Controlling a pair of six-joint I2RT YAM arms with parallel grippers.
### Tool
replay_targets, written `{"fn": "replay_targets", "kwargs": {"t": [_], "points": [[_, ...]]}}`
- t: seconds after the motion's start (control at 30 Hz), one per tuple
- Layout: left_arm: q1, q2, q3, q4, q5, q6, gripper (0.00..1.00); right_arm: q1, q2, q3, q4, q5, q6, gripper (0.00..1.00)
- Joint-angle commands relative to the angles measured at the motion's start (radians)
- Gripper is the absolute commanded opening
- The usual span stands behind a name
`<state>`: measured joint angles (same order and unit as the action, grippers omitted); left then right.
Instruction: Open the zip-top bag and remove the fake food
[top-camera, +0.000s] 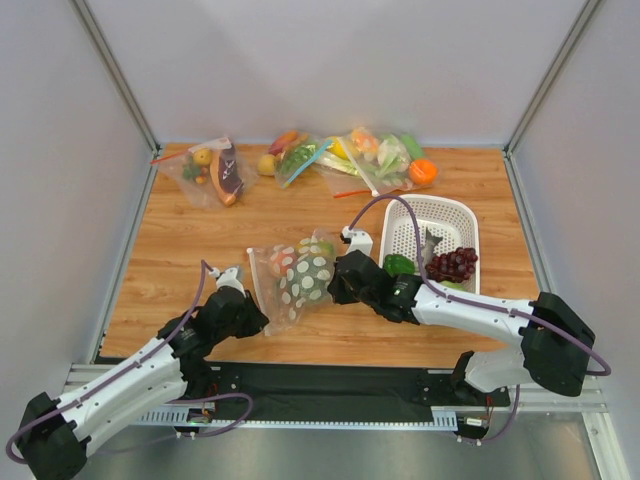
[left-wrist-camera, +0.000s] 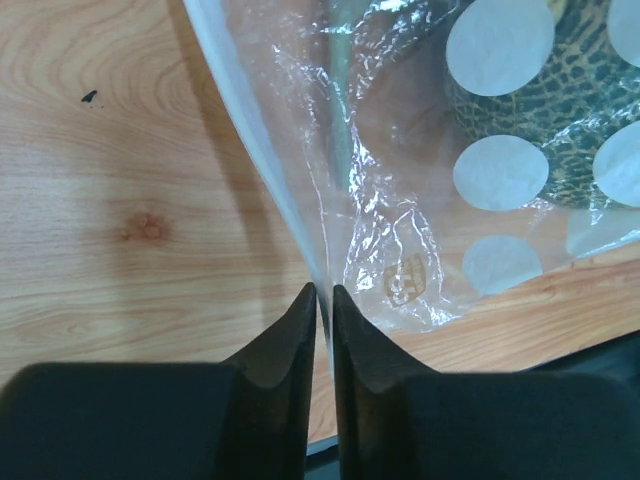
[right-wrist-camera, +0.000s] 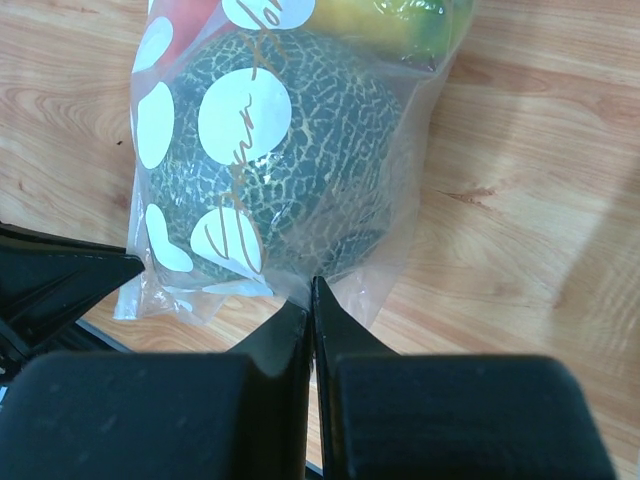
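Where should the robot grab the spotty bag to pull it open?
I'd grab the spotty bag by its thin, flat plastic edges, one from each side, not the bulging middle where the bumpy ball sits. The film there is thin enough to pinch: the left gripper and right gripper are each shut on an edge.

Two arms on show: left arm and right arm, both with white shells on the long links and chunky black joints between them. A thin grey-purple cable loops along each. Up close, the jaws are matte black, broad blocks tapering to slim curved tips.
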<state>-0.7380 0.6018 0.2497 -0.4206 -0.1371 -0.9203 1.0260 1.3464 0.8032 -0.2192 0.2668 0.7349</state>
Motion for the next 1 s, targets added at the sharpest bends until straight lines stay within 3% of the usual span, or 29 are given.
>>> {"fn": "replay_targets", "kwargs": {"t": [0.0,0.03,0.07,0.27,0.3,0.33,0.43,0.53,0.73,0.97], "points": [[0.003,-0.022,0.003,0.046,0.010,-0.020,0.15,-0.001,-0.026,-0.012,0.053,-0.003,0.014,0.00],[0.005,-0.033,0.010,0.045,0.008,-0.020,0.04,-0.001,-0.026,-0.016,0.053,-0.005,0.015,0.00],[0.003,-0.039,0.014,0.042,0.007,-0.015,0.00,-0.001,-0.032,-0.022,0.055,-0.003,0.017,0.00],[0.003,-0.118,0.095,-0.013,0.001,0.004,0.00,-0.001,-0.062,0.003,-0.012,0.011,-0.014,0.02],[0.003,-0.144,0.112,-0.023,-0.004,0.009,0.00,0.000,-0.066,0.020,-0.035,0.017,-0.022,0.08],[0.003,-0.158,0.144,-0.042,-0.006,0.014,0.00,0.003,-0.072,0.040,-0.089,0.035,-0.044,0.27],[0.005,-0.197,0.212,-0.073,-0.010,0.046,0.00,0.026,-0.088,0.123,-0.194,0.119,-0.084,0.69],[0.003,-0.206,0.276,-0.101,-0.013,0.055,0.00,0.074,-0.107,0.195,-0.268,0.213,-0.117,0.79],[0.003,-0.185,0.350,-0.089,0.027,0.022,0.00,0.227,-0.159,0.251,-0.226,0.345,-0.222,0.80],[0.003,-0.165,0.414,-0.098,0.031,-0.021,0.00,0.353,-0.233,0.154,0.018,0.279,-0.410,0.79]]}}
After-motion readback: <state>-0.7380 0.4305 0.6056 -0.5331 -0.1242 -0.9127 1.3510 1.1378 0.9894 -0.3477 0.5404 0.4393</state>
